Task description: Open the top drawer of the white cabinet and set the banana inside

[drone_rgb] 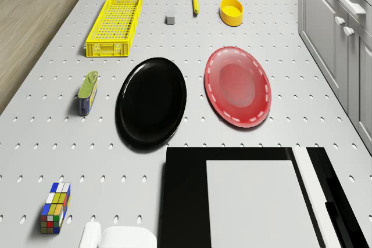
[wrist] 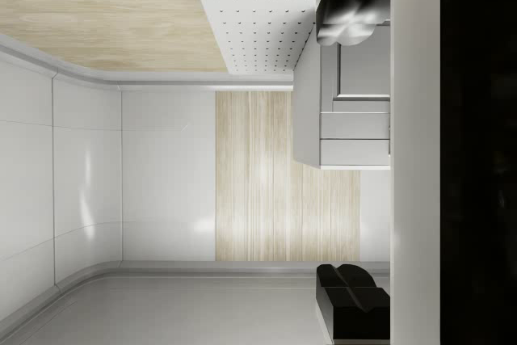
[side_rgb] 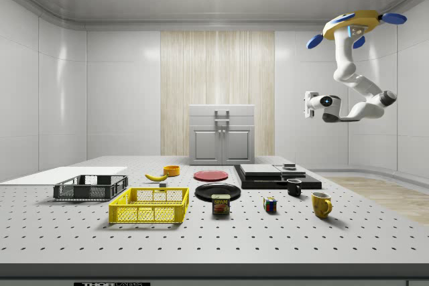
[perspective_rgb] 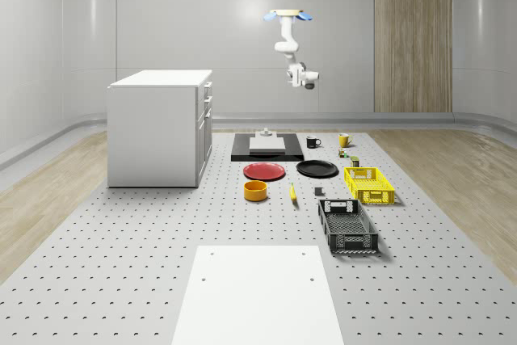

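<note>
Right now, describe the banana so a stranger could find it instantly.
Start at the white cabinet, then look to the red plate in front of it. Beyond the plate, the banana lies beside the round yellow bowl; it is the only slim, curved yellow thing.

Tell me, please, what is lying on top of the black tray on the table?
On the black tray lies a flat light grey slab, with a small grey piece standing on it. What is under the slab is covered. The drone hovers high beyond the tray.

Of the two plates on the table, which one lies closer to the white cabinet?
The red plate: it lies on the white cabinet's side, while the black plate lies on its far side, toward the yellow basket.
</note>
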Motion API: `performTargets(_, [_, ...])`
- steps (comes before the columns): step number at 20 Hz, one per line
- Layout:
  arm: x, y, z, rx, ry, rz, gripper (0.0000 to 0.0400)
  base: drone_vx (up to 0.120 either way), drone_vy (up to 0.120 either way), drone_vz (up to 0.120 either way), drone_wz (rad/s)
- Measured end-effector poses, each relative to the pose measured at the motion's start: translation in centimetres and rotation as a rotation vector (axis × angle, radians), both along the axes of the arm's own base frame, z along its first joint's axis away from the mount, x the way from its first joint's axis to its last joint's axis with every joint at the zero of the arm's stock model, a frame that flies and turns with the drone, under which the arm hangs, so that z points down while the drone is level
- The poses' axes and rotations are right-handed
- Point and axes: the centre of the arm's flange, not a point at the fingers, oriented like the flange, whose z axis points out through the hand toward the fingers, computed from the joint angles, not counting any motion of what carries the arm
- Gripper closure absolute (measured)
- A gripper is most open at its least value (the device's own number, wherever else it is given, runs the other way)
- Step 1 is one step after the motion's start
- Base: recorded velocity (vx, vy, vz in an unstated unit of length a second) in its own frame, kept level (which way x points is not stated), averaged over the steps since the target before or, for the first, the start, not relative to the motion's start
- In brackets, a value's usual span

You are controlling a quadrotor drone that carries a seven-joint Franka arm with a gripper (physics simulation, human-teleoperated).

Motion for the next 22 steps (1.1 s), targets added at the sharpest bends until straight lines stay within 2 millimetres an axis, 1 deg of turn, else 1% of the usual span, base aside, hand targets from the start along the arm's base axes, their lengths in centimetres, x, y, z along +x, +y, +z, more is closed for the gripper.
performTargets(6, [0.00, 0.00, -0.06, 0.006, 0.000, 0.000, 0.0000, 0.120, -0.120, 0.120, 0.000])
performTargets(8, [0.00, 0.00, -0.08, 0.007, 0.000, 0.000, 0.0000, 0.120, -0.100, 0.000, 0.000])
performTargets(12, [0.00, 0.00, -0.09, 0.008, 0.000, 0.000, 0.0000, 0.120, 0.000, 0.000, 0.000])
performTargets(22, [0.01, -0.01, -0.10, 0.009, 0.001, 0.000, 0.0000, 0.120, -0.120, 0.000, 0.000])
